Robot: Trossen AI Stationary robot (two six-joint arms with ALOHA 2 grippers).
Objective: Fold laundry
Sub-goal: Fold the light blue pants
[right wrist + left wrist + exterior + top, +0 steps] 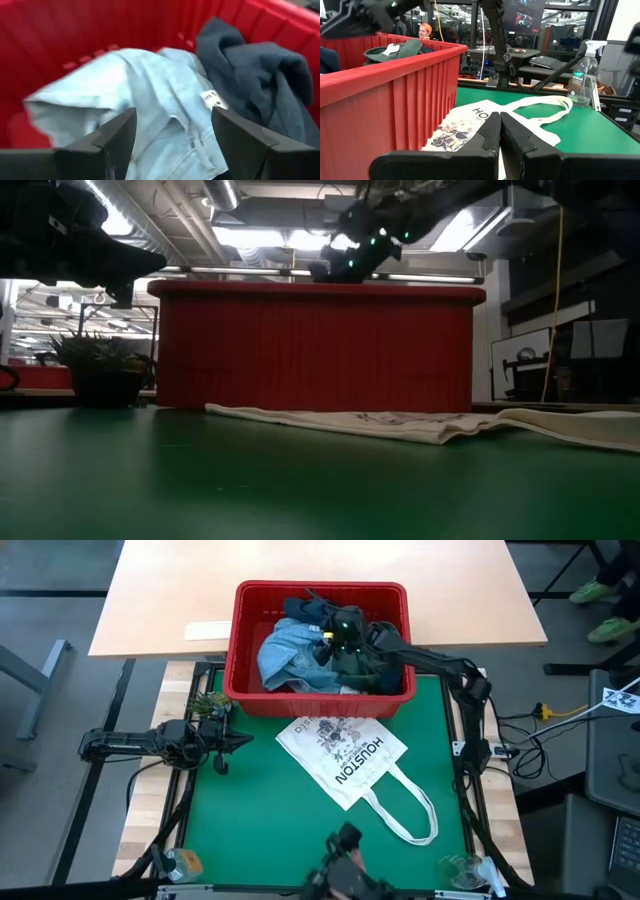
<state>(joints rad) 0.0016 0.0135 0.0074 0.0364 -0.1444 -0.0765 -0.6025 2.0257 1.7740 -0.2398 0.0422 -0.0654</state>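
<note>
Here the laundry [300,655], light blue denim beside navy and what looks like dark olive cloth, lies heaped in the red basket [250,700]. The right gripper [172,137] hangs over the denim, jaws spread and empty. The left gripper [240,741] waits clenched beside the tote bag [345,760].

High view: overhead, straight down on the mat [300,830]. Low view: mat level, facing the basket [315,345] wall. Left wrist view: low, beside the basket and tote [470,125]. Right wrist view: close, into the basket onto denim [150,115]
</note>
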